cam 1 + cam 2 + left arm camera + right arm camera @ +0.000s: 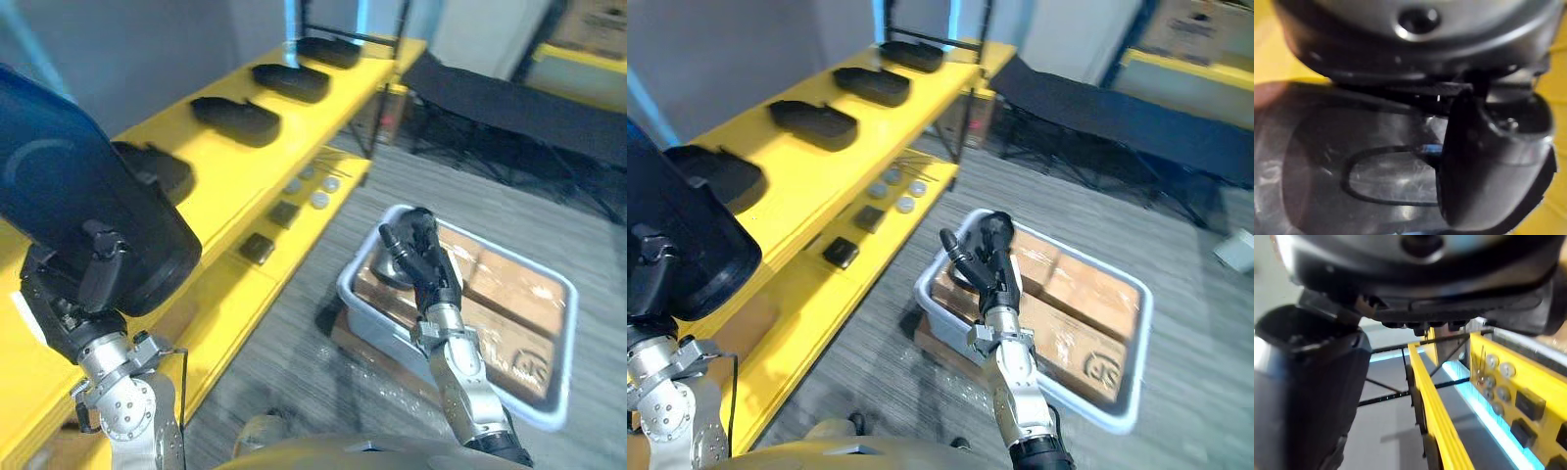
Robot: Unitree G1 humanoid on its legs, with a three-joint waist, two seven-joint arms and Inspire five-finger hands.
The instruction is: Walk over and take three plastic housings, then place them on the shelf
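A large glossy black plastic housing [69,186] fills the near left, with my left hand [73,294] shut on its lower end. In the left wrist view the thumb [1488,161] presses on the housing's shiny face [1376,171]. The held housing hangs over the near end of the yellow shelf top [323,108]. Several more black housings lie in a row along that shelf, such as the one in the middle [235,119] and one further back [291,81]. My right hand [421,259] is raised over a grey bin, fingers relaxed and holding nothing.
The grey bin [345,286] on the floor at right holds cardboard boxes [509,294]. The lower yellow shelf [294,240] carries small discs [319,199] and black square parts [258,248]. A black folding cot [509,98] stands at the back right.
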